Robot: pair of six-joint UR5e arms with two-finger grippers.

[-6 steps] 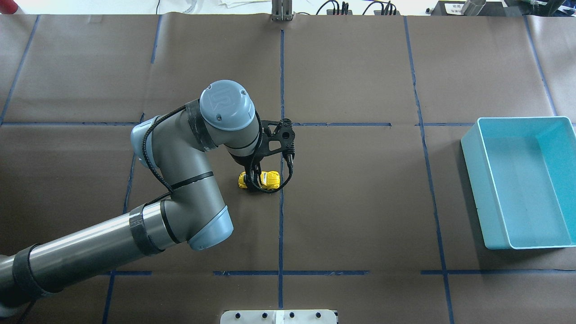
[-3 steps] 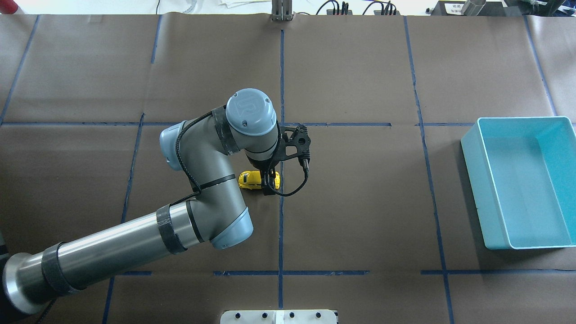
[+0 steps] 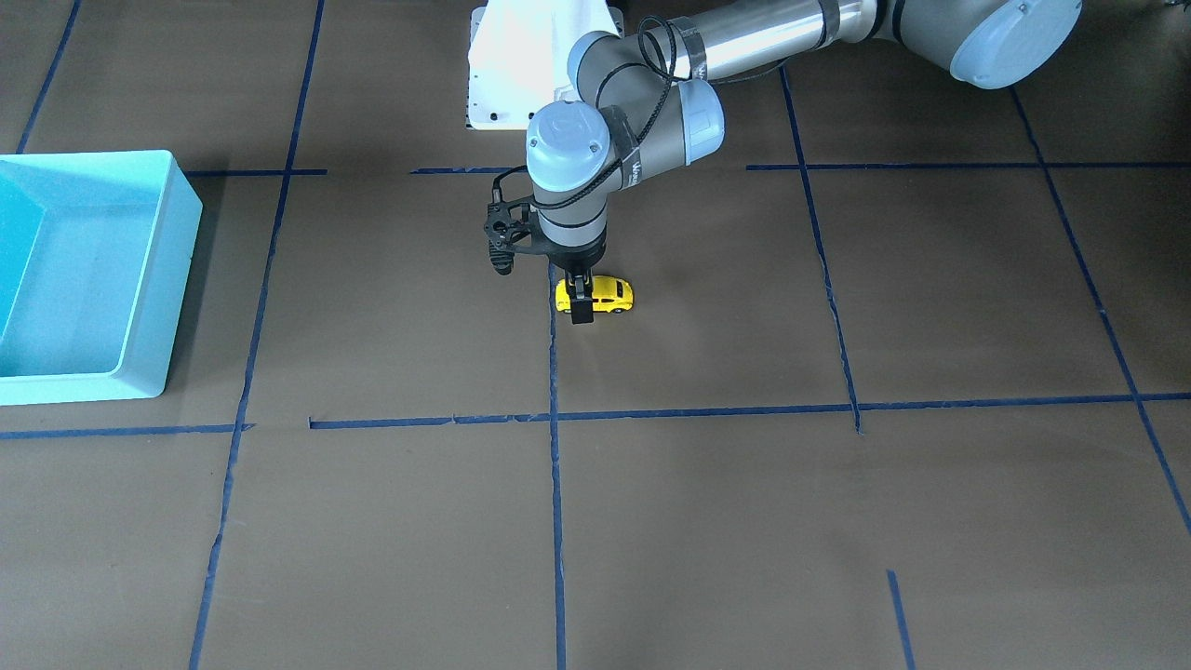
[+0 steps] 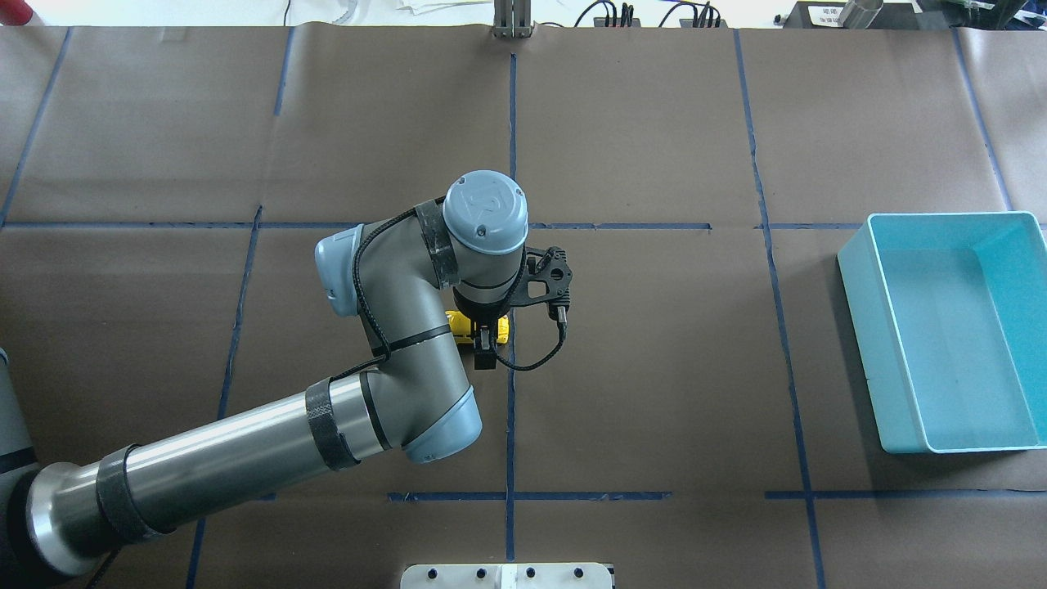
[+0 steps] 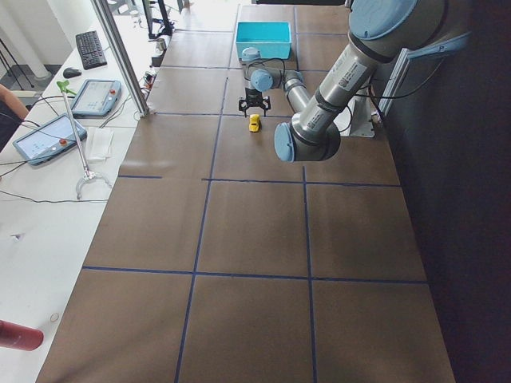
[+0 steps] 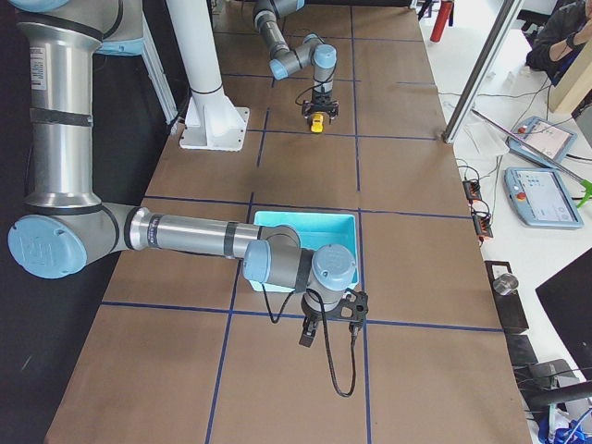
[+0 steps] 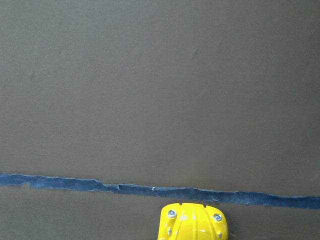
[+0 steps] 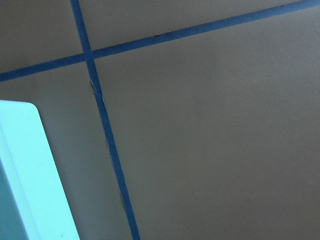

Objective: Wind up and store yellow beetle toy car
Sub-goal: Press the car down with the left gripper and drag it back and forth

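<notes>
Brown paper is carrying the car, which is sitting on its wheels beneath the left claw. The claw is straddling one end, likely for a pull-back wind, though it is not pinching. Well away from the claw, the bin is standing ready for storage.

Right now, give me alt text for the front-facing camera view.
The left gripper reaches down over the yellow beetle toy car at mid-table, one black finger in front of it. A turquoise bin sits far off at the view's left edge.
</notes>
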